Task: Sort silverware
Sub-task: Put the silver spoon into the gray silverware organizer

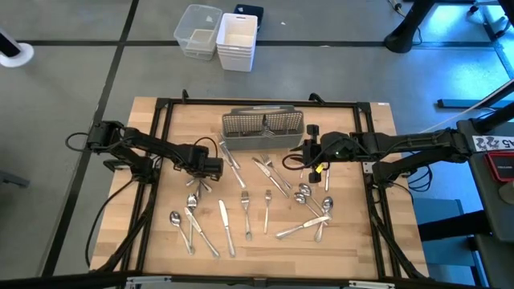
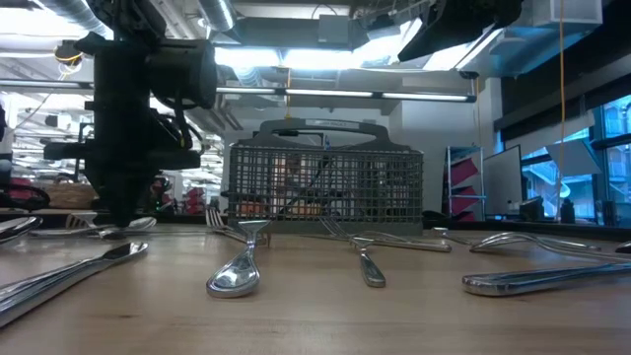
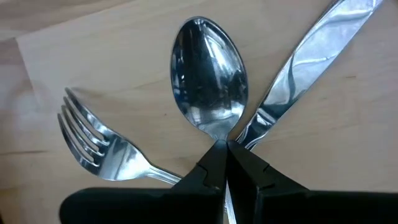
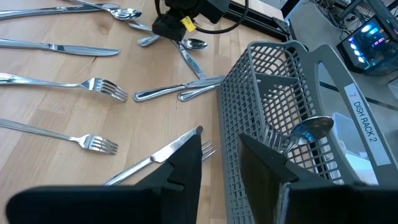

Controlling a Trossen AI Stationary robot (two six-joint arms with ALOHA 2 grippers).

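Silverware lies scattered flat on the wooden table (image 1: 241, 241): spoons, forks and knives (image 1: 265, 201). My left gripper (image 1: 207, 170) points down at a small cluster left of centre and is shut on a spoon (image 3: 208, 78), which lies between a fork (image 3: 93, 146) and a knife (image 3: 311, 62). My right gripper (image 4: 221, 158) is open and hovers by the right end of the grey mesh caddy (image 1: 263, 123), touching nothing. Inside the caddy (image 4: 292, 112) stands a spoon (image 4: 311, 127). In the low view the left arm (image 2: 128, 128) reaches down to the tabletop. My left gripper pinches the spoon at its neck (image 3: 217, 138), just behind the bowl, between both fingertips (image 3: 245, 163). The fingers come from above, pointing down, in line with the handle, which they hide. The bowl faces up close to the wood; whether it is lifted I cannot tell.
The caddy (image 2: 325, 182) stands at the table's far middle. A knife (image 4: 161, 155) and forks (image 4: 93, 143) lie below the right gripper. A black frame (image 1: 161, 108) runs round the table. White bins (image 1: 217, 36) sit on the floor beyond the far edge.
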